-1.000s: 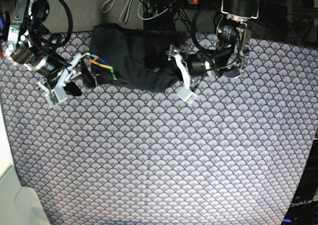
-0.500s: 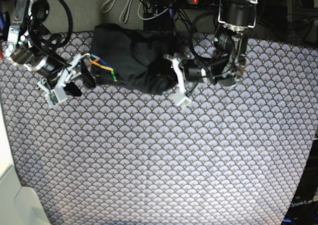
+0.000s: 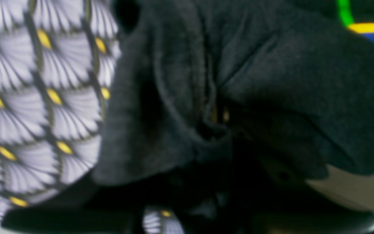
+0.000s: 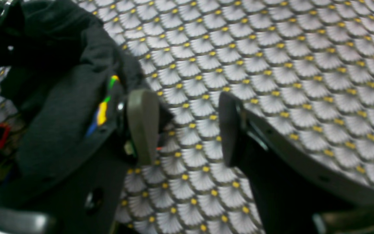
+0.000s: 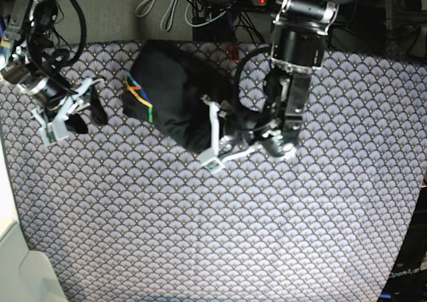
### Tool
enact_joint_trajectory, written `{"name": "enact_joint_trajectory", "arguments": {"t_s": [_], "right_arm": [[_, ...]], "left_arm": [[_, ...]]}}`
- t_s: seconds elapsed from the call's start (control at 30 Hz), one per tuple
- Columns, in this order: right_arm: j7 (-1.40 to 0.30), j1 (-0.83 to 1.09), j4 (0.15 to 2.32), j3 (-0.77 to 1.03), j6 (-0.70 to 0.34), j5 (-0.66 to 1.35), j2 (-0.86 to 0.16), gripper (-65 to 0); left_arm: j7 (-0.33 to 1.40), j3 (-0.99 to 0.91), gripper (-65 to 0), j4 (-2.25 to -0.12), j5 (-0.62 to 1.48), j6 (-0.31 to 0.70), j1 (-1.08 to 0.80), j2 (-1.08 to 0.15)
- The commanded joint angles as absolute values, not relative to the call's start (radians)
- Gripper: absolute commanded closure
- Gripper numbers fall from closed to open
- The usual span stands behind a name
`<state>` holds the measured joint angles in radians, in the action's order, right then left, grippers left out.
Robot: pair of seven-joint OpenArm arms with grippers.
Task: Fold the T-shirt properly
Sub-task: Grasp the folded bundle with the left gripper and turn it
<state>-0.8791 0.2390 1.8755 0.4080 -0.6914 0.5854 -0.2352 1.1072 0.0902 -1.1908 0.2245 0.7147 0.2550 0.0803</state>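
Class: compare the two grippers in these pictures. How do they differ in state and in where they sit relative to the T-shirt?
The left gripper is shut on the T-shirt; the right gripper is open and empty. The left sits at the shirt's edge; the right is beside it, over the cloth. The left is the lower of the two.

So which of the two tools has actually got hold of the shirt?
The left tool, on the base view's right, is pinched on the T-shirt. The right tool stands open, apart from it.

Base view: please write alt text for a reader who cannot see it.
A dark T-shirt lies bunched on a scallop-patterned cloth. The left gripper is shut on its edge, while the right gripper hangs open beside it, holding nothing.
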Motion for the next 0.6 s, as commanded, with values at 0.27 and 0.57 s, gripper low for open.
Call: {"name": "enact_joint_trajectory", "arguments": {"t_s": [0.27,0.57], "right_arm": [[-0.855,0.229,1.89,0.607,-0.698,0.605,-0.248,-31.0],[-0.855,0.239,1.888,0.737,-0.698,0.605,-0.248,-31.0]], "left_arm": [[1.099,0.255,-0.4,-1.196,-0.159,0.698,0.357,0.157],[0.987,0.461,-0.3,-1.196,-0.251,0.698,0.407,0.157]]}}
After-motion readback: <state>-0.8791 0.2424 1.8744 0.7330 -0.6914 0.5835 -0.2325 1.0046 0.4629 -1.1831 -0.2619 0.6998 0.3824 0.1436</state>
